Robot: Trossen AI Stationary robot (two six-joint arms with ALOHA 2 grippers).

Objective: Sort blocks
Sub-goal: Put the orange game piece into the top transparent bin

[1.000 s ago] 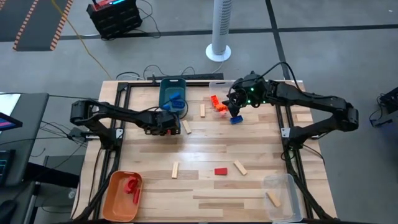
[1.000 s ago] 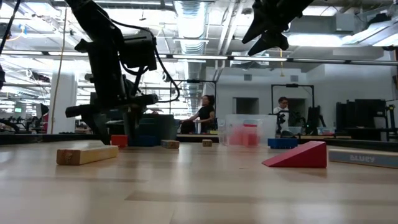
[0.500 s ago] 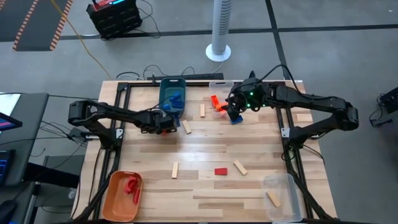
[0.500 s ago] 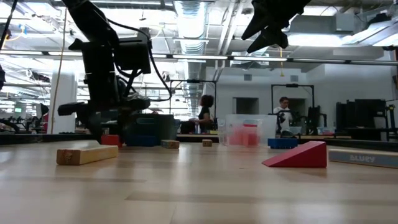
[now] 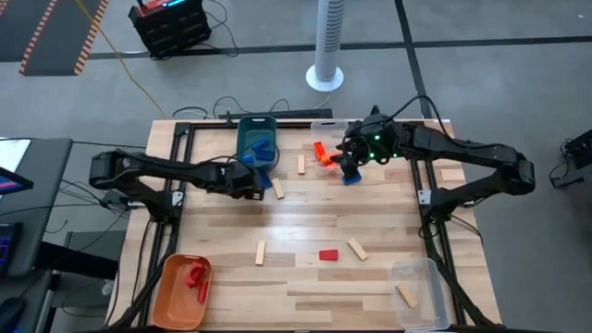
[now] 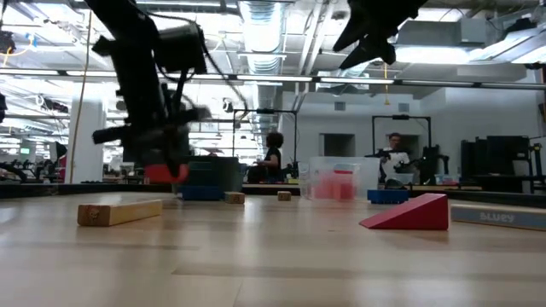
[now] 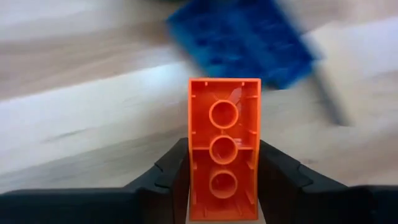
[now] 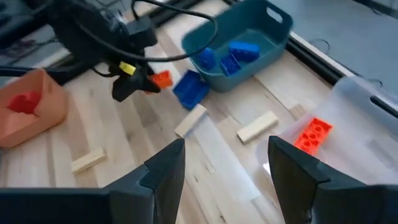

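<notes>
Currently the left gripper (image 7: 222,186) has its fingers clamped on the long sides of an orange brick (image 7: 224,149), hollow underside toward the wrist camera. In the low view the brick (image 6: 164,170) hangs clear of the table (image 5: 305,213). Keep the clamp square and carry the brick level, lifted above the other pieces, to its matching bin, probably the clear bin (image 5: 326,129) at upper centre of the high view, inside which another orange brick (image 5: 321,153) lies.

A blue block (image 5: 262,163) and a wood stick (image 5: 277,189) lie just beside the grip; route around them. The teal bin (image 5: 256,139) sits just beyond.

The right gripper (image 5: 349,167), fingers apart, hovers over a blue brick (image 5: 351,178) near the clear bin; avoid crossing its reach.
</notes>
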